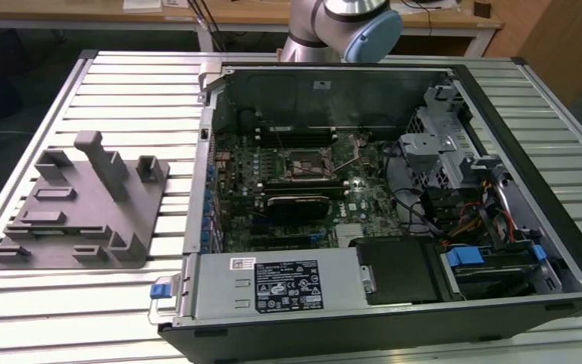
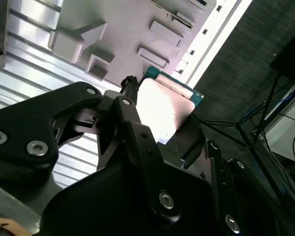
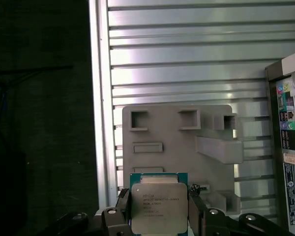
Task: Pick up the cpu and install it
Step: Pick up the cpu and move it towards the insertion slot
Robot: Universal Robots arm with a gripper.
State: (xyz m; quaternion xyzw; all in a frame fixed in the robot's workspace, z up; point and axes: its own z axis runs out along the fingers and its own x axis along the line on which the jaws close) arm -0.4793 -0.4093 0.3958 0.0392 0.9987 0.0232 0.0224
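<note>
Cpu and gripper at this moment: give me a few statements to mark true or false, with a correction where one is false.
1. The gripper is shut on the cpu, clamping it from two sides. True.
2. The cpu lies in the socket on the motherboard. False: the gripper holds it, with the grey fixture behind it in both wrist views.
3. The computer case is open, and its motherboard is exposed. True.
4. The grey fixture lies inside the case. False: it lies on the slatted table, to the exterior view's left of the case.
</note>
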